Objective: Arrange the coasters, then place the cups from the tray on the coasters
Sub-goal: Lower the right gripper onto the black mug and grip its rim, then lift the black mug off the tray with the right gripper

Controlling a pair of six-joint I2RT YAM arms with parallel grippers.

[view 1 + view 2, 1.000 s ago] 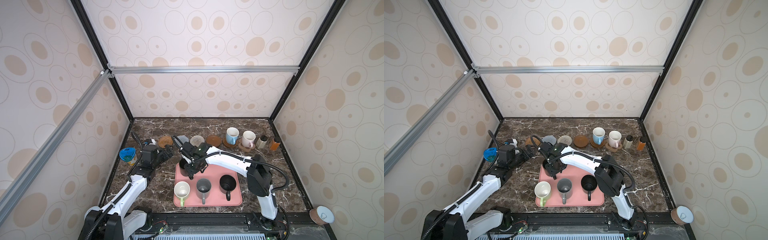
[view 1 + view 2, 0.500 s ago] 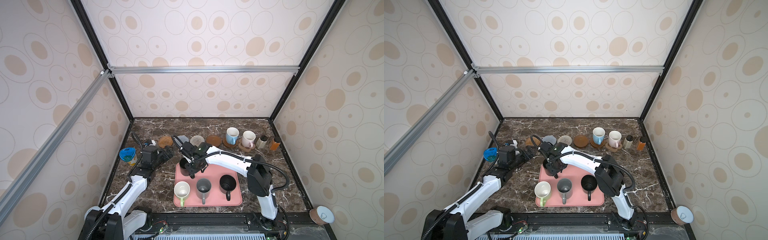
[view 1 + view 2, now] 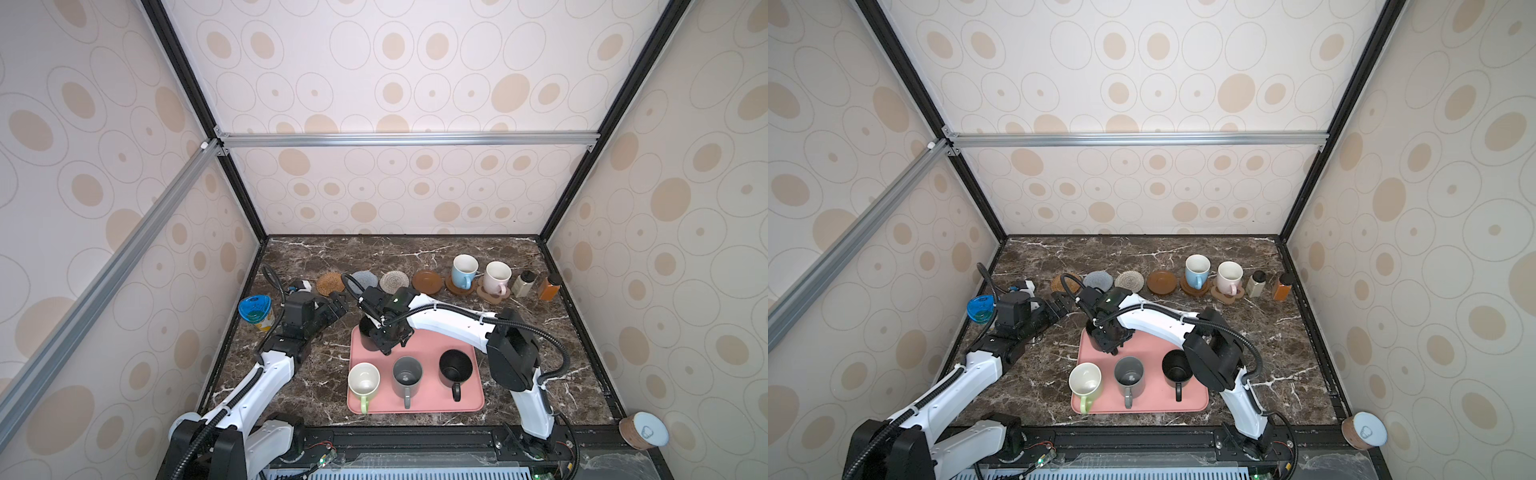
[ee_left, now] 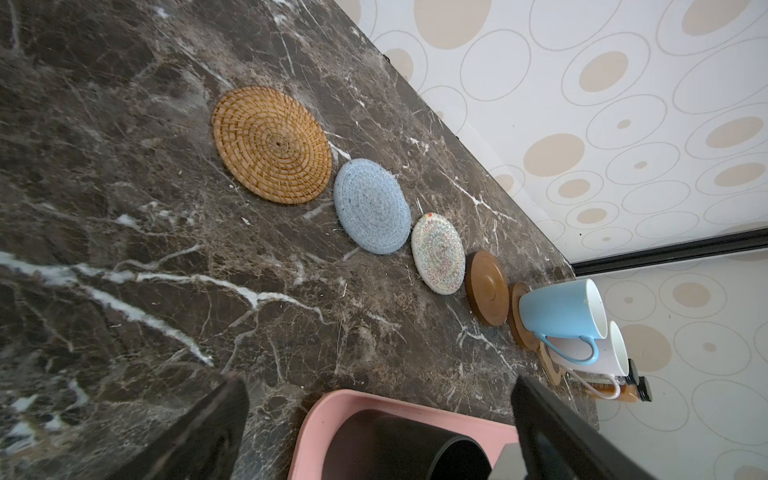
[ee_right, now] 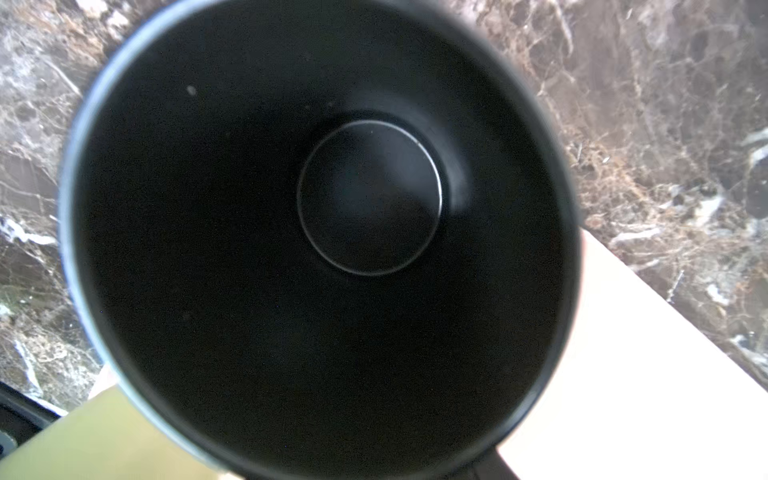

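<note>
The black mug [image 3: 366, 331] stands in the tray's [image 3: 469, 401] far left corner, directly beneath your right gripper [image 3: 389, 341], the nearer arm. Its handle and the contact are hidden, so you cannot tell whether that gripper is closed. The left gripper [image 4: 378, 384] is wide open, holding nothing.

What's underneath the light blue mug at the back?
A round brown wooden coaster lies under the light blue mug. Only its rim shows around the mug's base; its middle is covered by the mug.
</note>
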